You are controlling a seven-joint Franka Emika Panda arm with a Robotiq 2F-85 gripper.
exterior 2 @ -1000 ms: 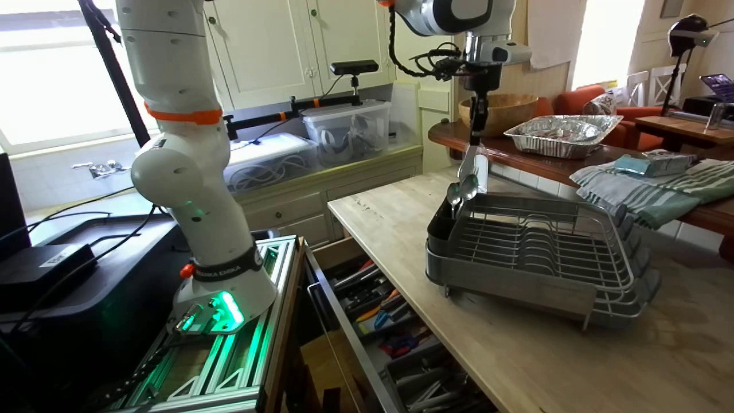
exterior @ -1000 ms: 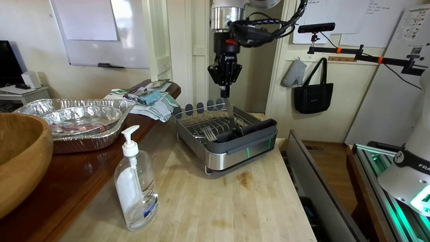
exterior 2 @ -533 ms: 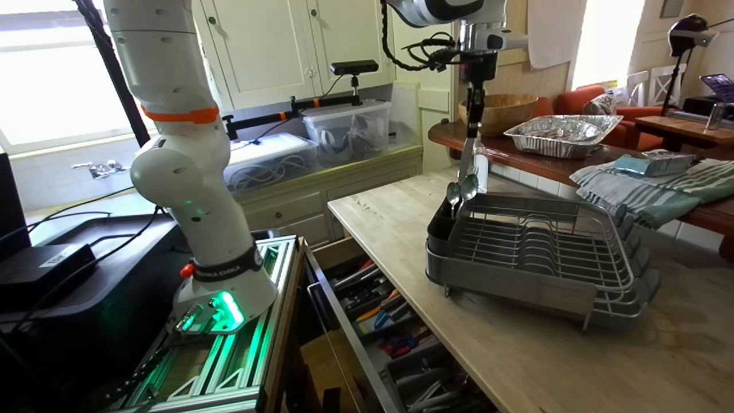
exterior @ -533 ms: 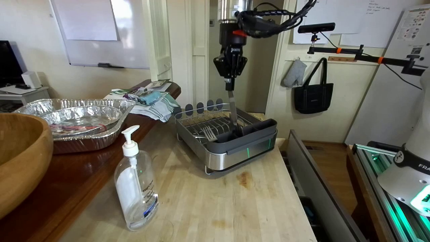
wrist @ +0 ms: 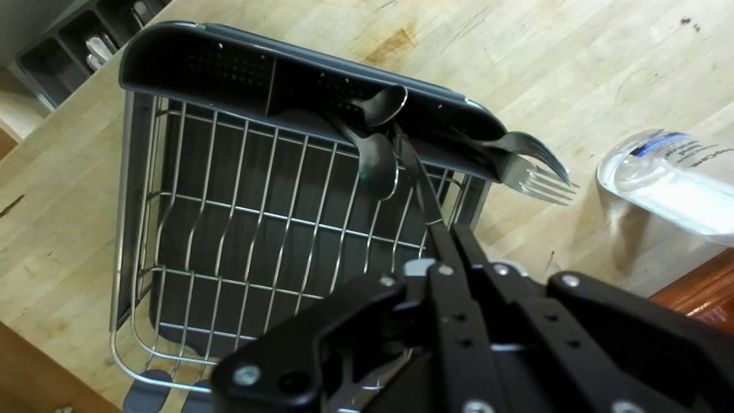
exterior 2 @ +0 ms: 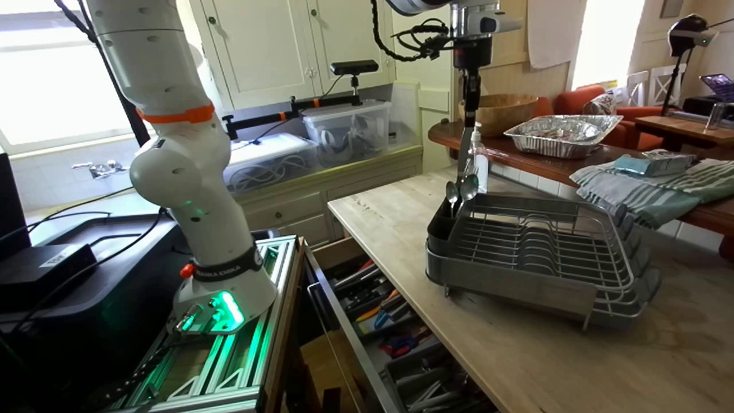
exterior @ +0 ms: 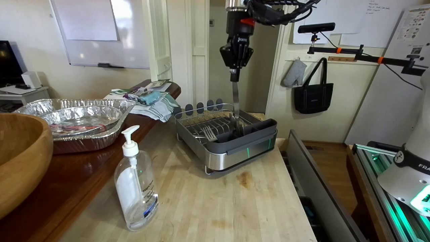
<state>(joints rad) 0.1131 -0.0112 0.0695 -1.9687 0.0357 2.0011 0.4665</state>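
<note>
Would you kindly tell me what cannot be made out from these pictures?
Knife, lower end: hidden by the cutlery caddy, in an exterior view.
Forks, handle ends: lost in the cutlery caddy's shadow, wrist view.
Pump bottle, fine print: too small, in an exterior view.
Wooden bowl, one side: cut off by the left edge, in an exterior view.

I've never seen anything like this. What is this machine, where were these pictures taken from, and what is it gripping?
It's a jointed white robot arm with black fingers at its end. Two viewpoints are outside the robot, in different places; the close-up looks down past the fingers from the wrist. On the wooden counter stand a clear pump bottle and a dish rack, whose gray cutlery holder carries spoons and forks. The fingers are closed on what looks like a table knife, nearly upright, its lower end hidden among the spoons.
</note>
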